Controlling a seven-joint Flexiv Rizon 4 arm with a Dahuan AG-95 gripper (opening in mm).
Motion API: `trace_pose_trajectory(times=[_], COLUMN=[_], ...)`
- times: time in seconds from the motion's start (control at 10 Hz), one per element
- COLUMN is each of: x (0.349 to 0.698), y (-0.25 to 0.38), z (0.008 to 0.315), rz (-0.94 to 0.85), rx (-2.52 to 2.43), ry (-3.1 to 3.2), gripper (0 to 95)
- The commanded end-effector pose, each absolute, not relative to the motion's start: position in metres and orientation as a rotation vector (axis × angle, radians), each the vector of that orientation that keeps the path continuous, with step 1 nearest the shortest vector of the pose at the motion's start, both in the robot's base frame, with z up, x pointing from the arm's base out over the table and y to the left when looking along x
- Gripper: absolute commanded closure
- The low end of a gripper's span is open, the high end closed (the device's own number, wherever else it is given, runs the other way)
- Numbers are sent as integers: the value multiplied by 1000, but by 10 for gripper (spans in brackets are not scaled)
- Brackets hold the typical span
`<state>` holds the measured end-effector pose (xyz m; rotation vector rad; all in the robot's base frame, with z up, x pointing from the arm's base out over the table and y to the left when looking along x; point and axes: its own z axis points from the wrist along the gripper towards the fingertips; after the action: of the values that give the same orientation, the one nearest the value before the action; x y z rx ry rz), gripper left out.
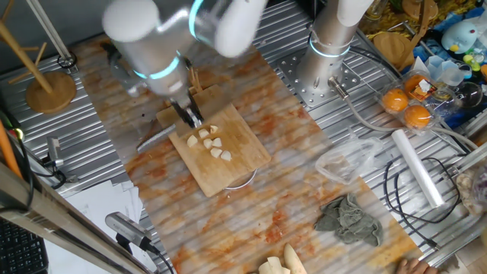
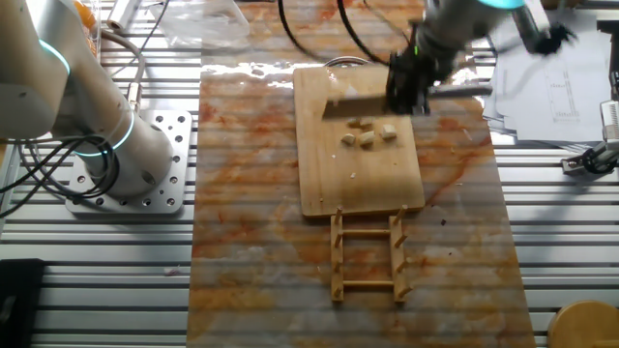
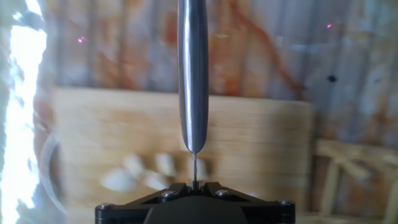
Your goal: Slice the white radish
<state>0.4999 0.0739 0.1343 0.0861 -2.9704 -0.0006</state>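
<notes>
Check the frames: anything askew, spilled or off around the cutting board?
Nothing spilled or damaged. The white radish lies in chunks on the cutting board. The tool holds the knife over them. The board sits skewed to the table edges in one fixed view.

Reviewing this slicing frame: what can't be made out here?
- Hand view: the end effector fingers are cut off by the bottom edge; the knife hides one white radish chunk.
- One fixed view: the blurred arm covers the knife grip.
- The other fixed view: motion blur smears the blade.
</notes>
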Motion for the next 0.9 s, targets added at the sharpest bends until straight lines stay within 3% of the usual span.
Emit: trace_pose_trajectory(times=[0.1,0.3,0.9], x=[498,491,480], y=[42,-25,-41], z=[125,136,132], rz=[18,11,74], rx=[25,119,108], ry=[-3061,-3085,-3108], gripper=[950,950,950])
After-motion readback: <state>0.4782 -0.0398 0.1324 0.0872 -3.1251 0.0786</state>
